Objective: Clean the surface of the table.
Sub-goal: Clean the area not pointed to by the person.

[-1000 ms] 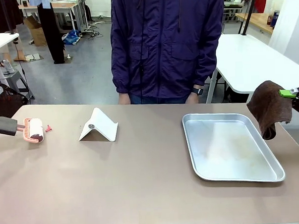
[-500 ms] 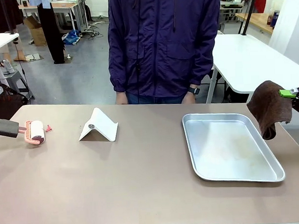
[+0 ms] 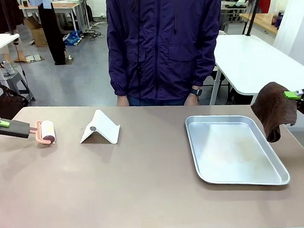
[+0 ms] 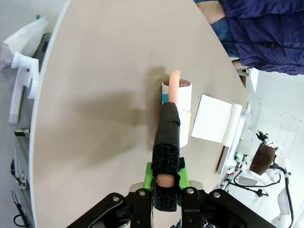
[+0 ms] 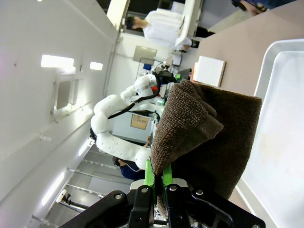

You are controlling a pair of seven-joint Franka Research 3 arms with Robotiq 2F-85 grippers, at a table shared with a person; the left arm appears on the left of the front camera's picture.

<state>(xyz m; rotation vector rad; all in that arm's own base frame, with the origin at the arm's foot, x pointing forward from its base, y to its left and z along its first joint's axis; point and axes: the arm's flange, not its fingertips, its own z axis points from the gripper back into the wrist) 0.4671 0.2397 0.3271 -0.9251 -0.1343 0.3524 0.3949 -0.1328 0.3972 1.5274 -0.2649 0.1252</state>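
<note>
Table [image 3: 145, 195] first: we're looking at a wide brownish-taupe top with a pale thin edge, running across the whole front view from the robot's side to the person's side. At the far edge, about the middle, a person [image 3: 164, 43] in a dark purple jacket stands with both hands down at the table edge, touching nothing on it.

On the right half of the table sits a silver metal tray [image 3: 234, 151], with nothing in it that we can make out, its long side running near edge to far edge. Just past the tray's far right corner, by the table's right edge, a brown cloth [image 3: 275, 108] hangs in the air. The right gripper [image 3: 295, 94] has its jaws clamped together on the cloth's top fold, and the right wrist view shows the green pads [image 5: 148, 178] pinching it.

Left of middle, towards the far edge, a white folded stand [image 3: 102, 127] sits like a little tent. Near the far left corner is a lint roller [image 3: 46, 132] with a pink frame, its drum down on the top as far as we can tell. The left gripper [image 3: 6, 125] is clamped on the roller's pink handle [image 4: 166, 137], coming in from the left edge
</note>
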